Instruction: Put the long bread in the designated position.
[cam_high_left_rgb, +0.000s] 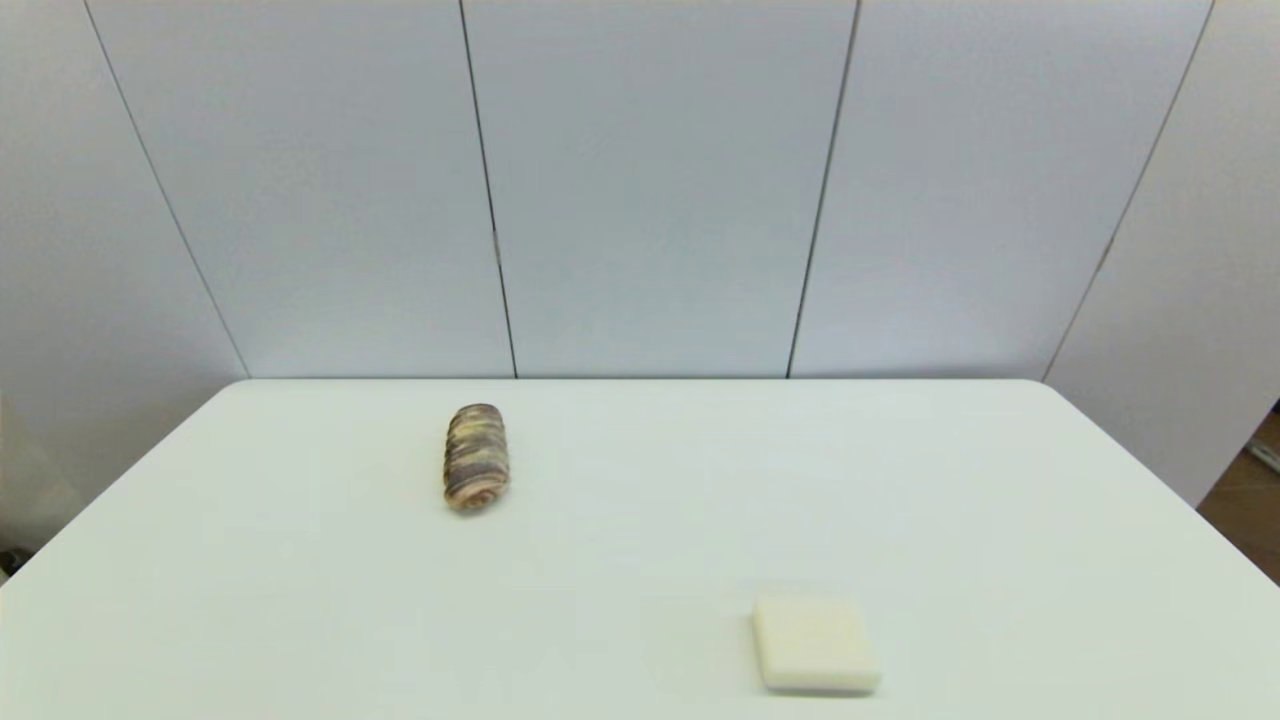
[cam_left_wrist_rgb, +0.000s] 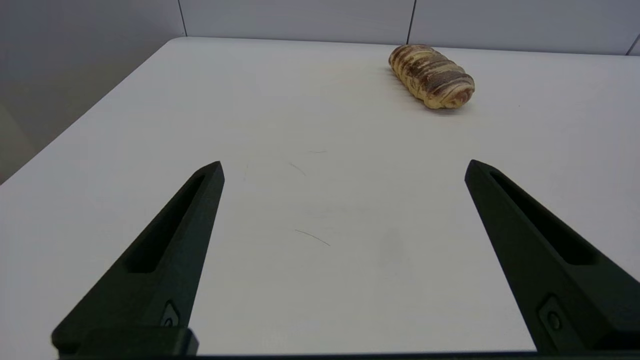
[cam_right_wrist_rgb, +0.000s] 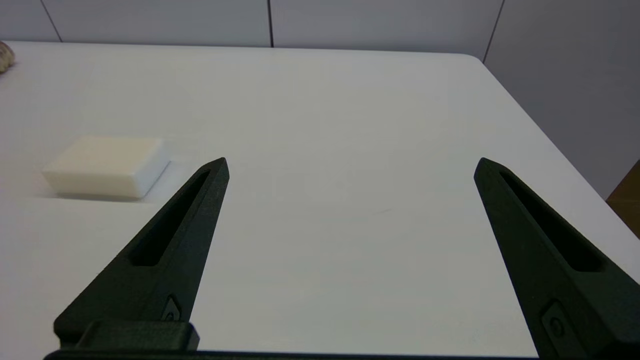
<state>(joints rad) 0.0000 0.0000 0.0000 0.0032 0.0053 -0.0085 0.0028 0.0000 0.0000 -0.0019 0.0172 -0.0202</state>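
both grippers parked, jaws wide

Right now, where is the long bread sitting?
In the head view the long bread lies on the table's far left part, well apart from the white square block near right.

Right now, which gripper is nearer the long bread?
Left. The left gripper, jaws open, has the long bread ahead of it on the white table. From the right gripper, also open, the bread shows only at the far edge, beyond the square block.
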